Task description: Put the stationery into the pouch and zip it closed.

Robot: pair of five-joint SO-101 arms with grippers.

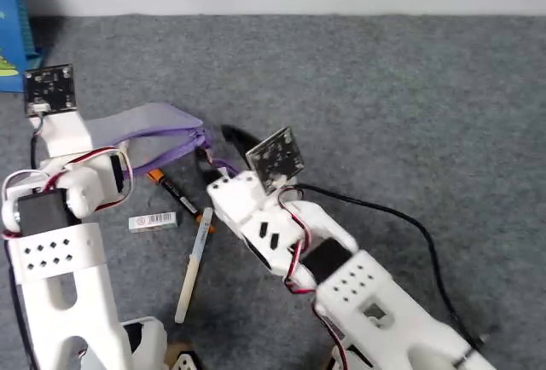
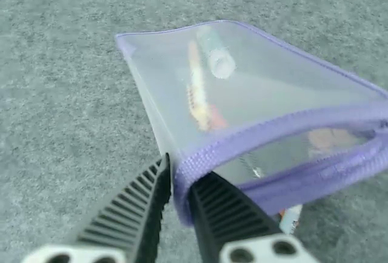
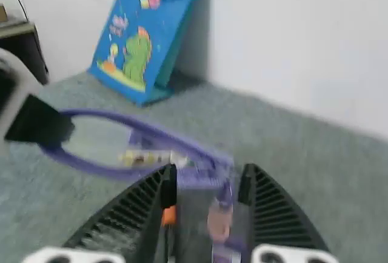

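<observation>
While the left gripper (image 2: 180, 175) clamps the part-filled pouch (image 2: 254, 87) and the right gripper (image 3: 207, 175) straddles its end, jaws apart, pen (image 1: 194, 259), marker (image 1: 173, 191) and zipping remain outstanding.

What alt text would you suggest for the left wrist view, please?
The left gripper pinches the purple zip edge of a clear pouch at one corner. Inside lie an orange pen and a white tube; the grey table lies beneath.

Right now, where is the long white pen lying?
In the high view the white pen lies on the grey mat between the left arm and the right arm, outside the pouch, one end beside the black-and-orange marker.
</observation>
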